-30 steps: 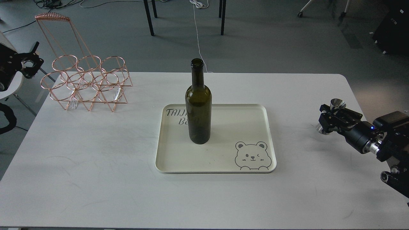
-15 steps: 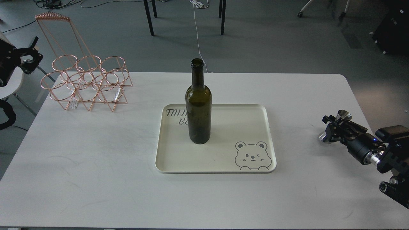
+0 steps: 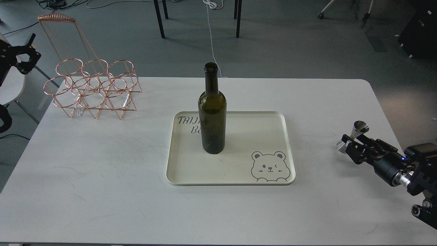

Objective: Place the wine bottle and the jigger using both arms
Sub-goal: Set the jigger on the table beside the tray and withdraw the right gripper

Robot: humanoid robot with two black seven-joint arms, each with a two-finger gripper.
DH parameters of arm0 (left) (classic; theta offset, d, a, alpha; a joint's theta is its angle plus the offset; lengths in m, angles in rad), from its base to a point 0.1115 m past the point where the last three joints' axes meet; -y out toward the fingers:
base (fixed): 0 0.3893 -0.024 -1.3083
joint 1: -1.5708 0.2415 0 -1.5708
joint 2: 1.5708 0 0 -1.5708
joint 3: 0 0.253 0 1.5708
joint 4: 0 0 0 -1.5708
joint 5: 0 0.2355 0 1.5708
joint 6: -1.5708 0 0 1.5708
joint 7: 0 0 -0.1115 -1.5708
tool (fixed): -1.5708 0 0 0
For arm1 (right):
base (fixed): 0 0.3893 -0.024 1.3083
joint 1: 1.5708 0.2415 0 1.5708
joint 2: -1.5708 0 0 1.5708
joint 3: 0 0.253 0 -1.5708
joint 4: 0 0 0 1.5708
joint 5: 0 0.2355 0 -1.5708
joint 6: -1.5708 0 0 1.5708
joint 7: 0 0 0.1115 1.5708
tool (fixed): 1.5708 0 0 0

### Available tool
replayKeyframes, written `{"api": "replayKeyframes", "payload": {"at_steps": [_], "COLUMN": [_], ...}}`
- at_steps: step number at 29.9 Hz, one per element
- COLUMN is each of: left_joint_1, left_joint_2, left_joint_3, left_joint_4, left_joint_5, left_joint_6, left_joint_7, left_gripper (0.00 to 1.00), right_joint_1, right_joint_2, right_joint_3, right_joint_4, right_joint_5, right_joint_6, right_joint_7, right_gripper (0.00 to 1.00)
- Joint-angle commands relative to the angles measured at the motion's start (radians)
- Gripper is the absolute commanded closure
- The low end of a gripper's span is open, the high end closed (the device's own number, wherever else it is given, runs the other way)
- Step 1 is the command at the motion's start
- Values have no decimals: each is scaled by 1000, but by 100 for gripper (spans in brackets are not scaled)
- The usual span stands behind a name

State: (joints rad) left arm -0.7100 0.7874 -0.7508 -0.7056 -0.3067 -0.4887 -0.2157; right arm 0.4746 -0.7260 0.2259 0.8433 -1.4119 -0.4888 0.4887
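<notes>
The wine bottle (image 3: 212, 116), dark olive green with nothing in its mouth, stands upright on the left half of the cream tray (image 3: 273, 118); neither gripper touches it. The jigger (image 3: 360, 127), small and shiny steel, is tilted in my right gripper (image 3: 352, 142), which is shut around its waist low over the table near the right edge. I cannot tell whether its lower cone touches the table. My left gripper (image 3: 21, 56) is beyond the table's far left corner, off the table, open and empty.
A copper wire bottle rack (image 3: 92, 89) with a tall handle stands at the table's back left. The tray has a bear drawing at its front right corner. Chair legs and cables lie on the floor behind the table.
My right gripper has moved down and toward the near right with the jigger in it. My left gripper has drawn back to the left and slightly up. The bottle has not moved.
</notes>
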Motion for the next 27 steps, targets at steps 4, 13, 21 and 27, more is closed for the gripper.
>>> {"api": "replayKeyframes", "payload": {"at_steps": [4, 13, 21, 27], "left_joint_1": [0, 0, -63, -146], "left_joint_2": [36, 197, 315, 334], "left_joint_3": [-1, 14, 14, 13], "left_joint_4": [-3, -100, -284, -510], "left_joint_5": [0, 124, 418, 693], "left_joint_6": [0, 0, 0, 0], "left_joint_7": [3, 15, 16, 13], "left_gripper": [1, 1, 1, 2], "right_joint_1": [-28, 140, 400, 464], "right_joint_2": [-165, -300, -290, -83], "right_joint_3": [4, 3, 16, 53], "right_joint_4": [154, 206, 160, -97], "right_joint_5": [22, 453, 686, 931], "right_joint_6": [0, 0, 294, 507], "right_joint_7": [0, 0, 0, 0], "right_gripper": [8, 4, 4, 3]}}
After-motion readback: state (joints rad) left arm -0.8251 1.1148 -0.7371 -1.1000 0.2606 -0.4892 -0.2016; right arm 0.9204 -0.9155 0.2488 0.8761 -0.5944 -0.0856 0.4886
